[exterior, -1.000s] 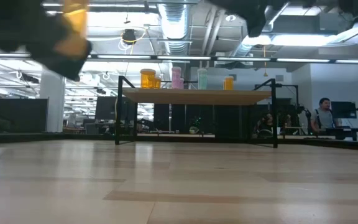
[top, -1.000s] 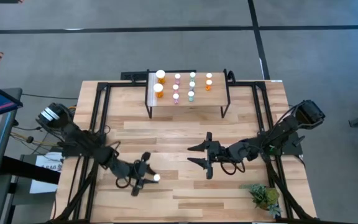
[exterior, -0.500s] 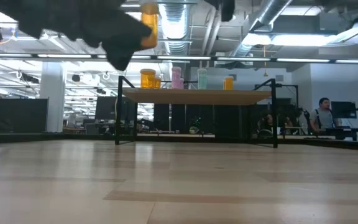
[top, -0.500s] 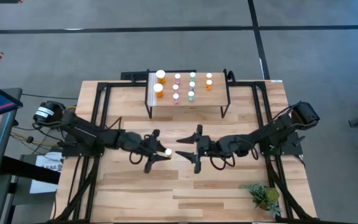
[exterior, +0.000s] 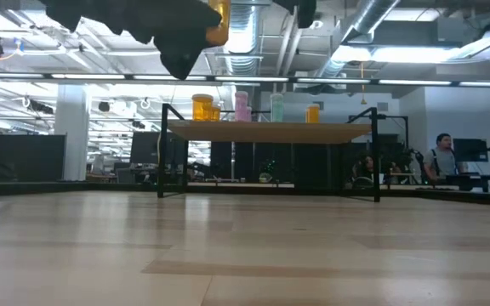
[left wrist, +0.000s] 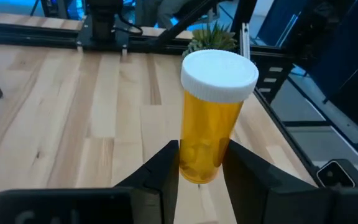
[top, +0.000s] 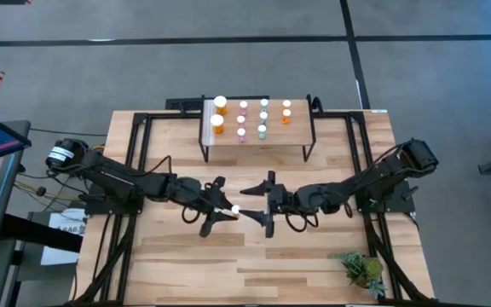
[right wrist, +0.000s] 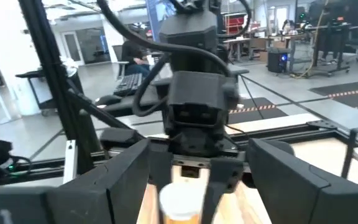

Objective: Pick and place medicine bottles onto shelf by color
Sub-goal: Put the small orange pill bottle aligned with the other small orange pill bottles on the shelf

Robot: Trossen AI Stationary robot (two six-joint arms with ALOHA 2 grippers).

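The shelf (top: 258,141) stands at the far side of the table (top: 254,264) and carries ten bottles sorted in columns: two wide orange ones (top: 219,115) at the left end, then three pink (top: 242,119), three teal (top: 262,117) and two small orange (top: 286,111) toward the right. Over the middle of the table, raised well above the wood, the two arms meet tip to tip. The left gripper (left wrist: 201,163) is clamped on the lower body of an orange bottle (left wrist: 213,121), which stands upright between its fingers with the white cap free above them. The right gripper (right wrist: 185,186) faces it with its jaws spread wide on either side of that cap, not touching it, so this looks like a hand-over about to happen. The bottle is likely light, rigid plastic with smooth, somewhat slippery walls; the free upper body just under the cap seems the safest place for the right fingers to close, since the cap itself could twist or slide.
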